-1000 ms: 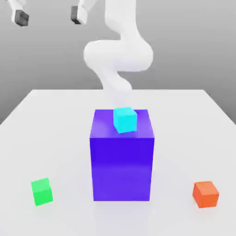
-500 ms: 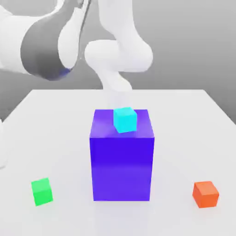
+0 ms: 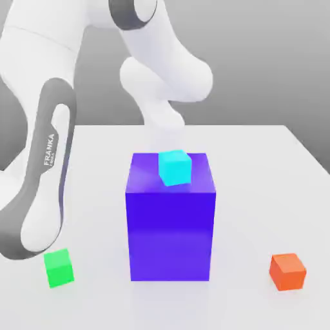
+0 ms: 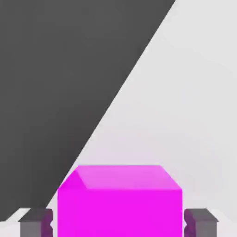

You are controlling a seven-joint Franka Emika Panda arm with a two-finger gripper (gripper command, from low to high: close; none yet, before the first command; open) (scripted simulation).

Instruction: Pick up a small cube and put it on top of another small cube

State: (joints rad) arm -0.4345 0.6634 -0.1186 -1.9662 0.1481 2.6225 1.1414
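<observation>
Magenta cube (image 4: 119, 203) between the pincer (image 4: 119, 223) fingertips (image 4: 35, 222), spread wide, one just beside each face; contact not discernible. Small cyan cube (image 3: 174, 167) atop tall blue block (image 3: 170, 219), mid-counter (image 3: 258, 161). Green cube (image 3: 58, 268) near white arm link (image 3: 38, 187); orange cube (image 3: 287, 271) well apart toward exterior view's right.

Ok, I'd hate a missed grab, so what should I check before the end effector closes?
1. End effector open: ok.
2. Pink cube between the fingers: ok, with a gap on each side.
3. Cube roughly centred between them: ok.
4. Fingers low enough on the cube: cannot tell.
5. Tops of green cube and orange cube bare for stacking: ok.
</observation>
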